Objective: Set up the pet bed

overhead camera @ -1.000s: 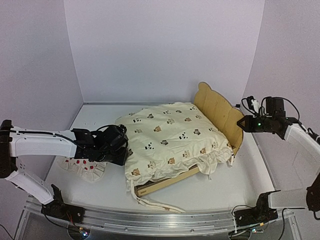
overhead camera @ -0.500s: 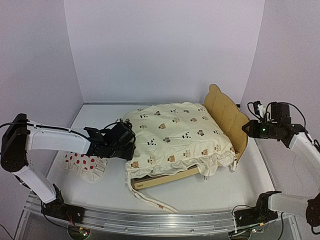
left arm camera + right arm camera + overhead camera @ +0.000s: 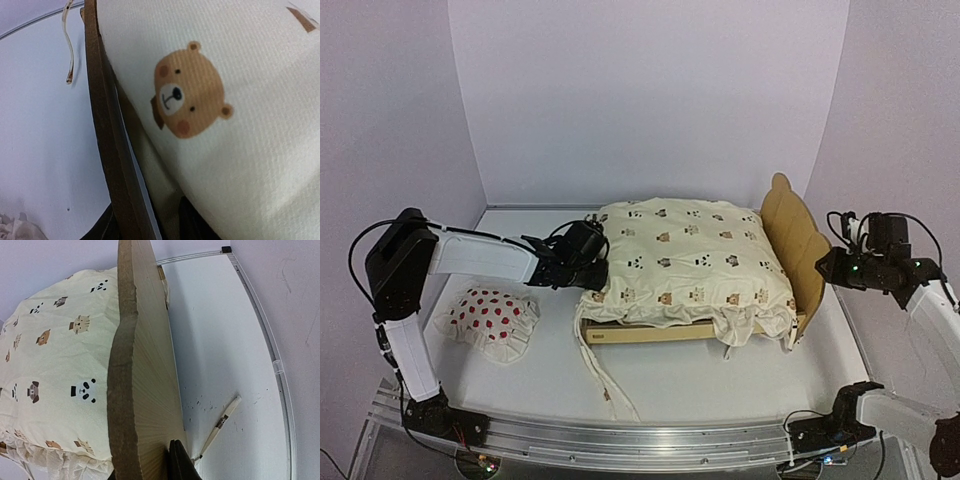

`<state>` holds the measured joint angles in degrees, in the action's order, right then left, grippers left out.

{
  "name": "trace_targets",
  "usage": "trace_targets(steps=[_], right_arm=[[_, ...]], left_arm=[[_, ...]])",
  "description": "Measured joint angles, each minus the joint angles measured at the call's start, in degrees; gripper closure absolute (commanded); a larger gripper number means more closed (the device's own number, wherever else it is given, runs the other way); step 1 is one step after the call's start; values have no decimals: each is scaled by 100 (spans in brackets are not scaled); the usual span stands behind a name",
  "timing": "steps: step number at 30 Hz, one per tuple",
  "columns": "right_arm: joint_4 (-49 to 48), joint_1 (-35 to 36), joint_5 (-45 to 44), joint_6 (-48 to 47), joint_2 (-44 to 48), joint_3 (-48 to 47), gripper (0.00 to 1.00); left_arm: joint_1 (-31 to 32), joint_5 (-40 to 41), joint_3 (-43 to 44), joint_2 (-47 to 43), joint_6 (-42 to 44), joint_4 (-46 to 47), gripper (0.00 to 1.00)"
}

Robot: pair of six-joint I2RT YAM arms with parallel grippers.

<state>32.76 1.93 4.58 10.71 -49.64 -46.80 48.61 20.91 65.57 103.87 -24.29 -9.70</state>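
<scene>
The pet bed (image 3: pixel 650 333), a pale plywood frame, lies across the middle of the table with its scalloped headboard (image 3: pixel 790 240) at the right. The cream animal-print quilt (image 3: pixel 685 262) covers its base. My left gripper (image 3: pixel 588 272) is shut on the bed's left end rail (image 3: pixel 102 125), with the quilt (image 3: pixel 235 110) bulging beside it; its dark fingers (image 3: pixel 192 226) straddle the rail. My right gripper (image 3: pixel 826 268) is shut on the headboard's edge (image 3: pixel 145 390), one finger (image 3: pixel 180 464) against its back face. The white red-dotted pillow (image 3: pixel 490 314) lies on the table at the left.
A quilt tie strap (image 3: pixel 605 385) trails over the table in front of the bed. Another strap (image 3: pixel 220 426) lies behind the headboard. The enclosure's right wall (image 3: pixel 880 150) is close to the right arm; the back wall (image 3: pixel 650 100) is behind the bed.
Both arms have swung the bed: the headboard moved right and nearer, the foot end moved back and right. The bed now lies square to the table front. The pillow shows fully.
</scene>
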Motion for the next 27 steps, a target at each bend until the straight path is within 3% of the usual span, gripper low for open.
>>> trace_targets(steps=[16, 18, 21, 23, 27], right_arm=[[-260, 102, -427, 450, -298, -35, 100], [-294, 130, -458, 476, -341, -46, 92], [-294, 158, -506, 489, -360, -62, 68], [-261, 171, -406, 664, -397, -86, 59], [-6, 254, -36, 1062, -707, -184, 40]], left_arm=[[-665, -702, 1835, 1436, 863, 163, 62], [-704, -749, 1875, 1461, 939, 168, 60], [-715, -743, 1876, 1458, 987, 156, 55], [-716, -727, 1876, 1443, 1021, 114, 51], [-727, -679, 1828, 1324, 1080, -68, 37]])
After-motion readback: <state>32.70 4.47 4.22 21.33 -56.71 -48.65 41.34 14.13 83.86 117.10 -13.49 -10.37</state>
